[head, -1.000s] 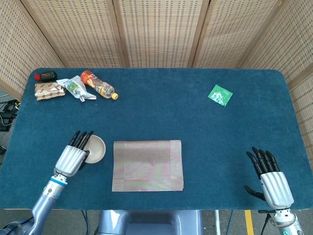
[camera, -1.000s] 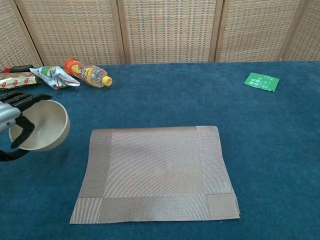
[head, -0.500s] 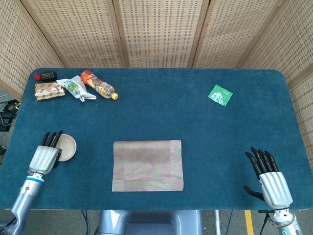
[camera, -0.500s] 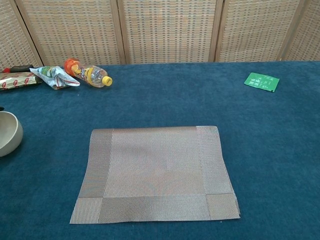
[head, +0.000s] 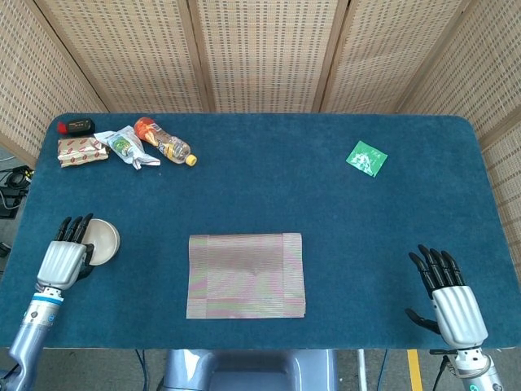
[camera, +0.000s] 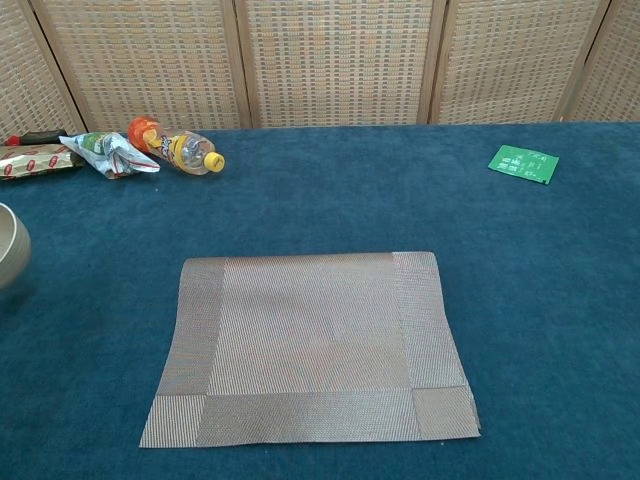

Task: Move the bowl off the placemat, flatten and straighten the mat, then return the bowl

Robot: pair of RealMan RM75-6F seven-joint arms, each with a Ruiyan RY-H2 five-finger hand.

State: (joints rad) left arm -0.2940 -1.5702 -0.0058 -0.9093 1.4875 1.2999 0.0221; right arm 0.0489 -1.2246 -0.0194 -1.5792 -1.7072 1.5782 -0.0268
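The woven placemat [head: 246, 274] lies flat near the front middle of the blue table, also in the chest view [camera: 312, 345]. A beige bowl [head: 104, 242] is at the far left, well off the mat; only its edge [camera: 12, 248] shows in the chest view. My left hand [head: 63, 259] is letting go of the bowl at its left rim, fingers opening. My right hand [head: 453, 300] hovers at the front right corner, fingers spread, holding nothing.
At the back left lie a plastic bottle [head: 165, 142], a crumpled wrapper [head: 124, 147], a snack packet [head: 81, 151] and a small black and red item [head: 76, 125]. A green packet [head: 367, 158] lies at the back right. Wicker screens stand behind the table.
My left hand has carried the bowl leftward from beside the mat to the table's left edge. The right hand has stayed where it was.
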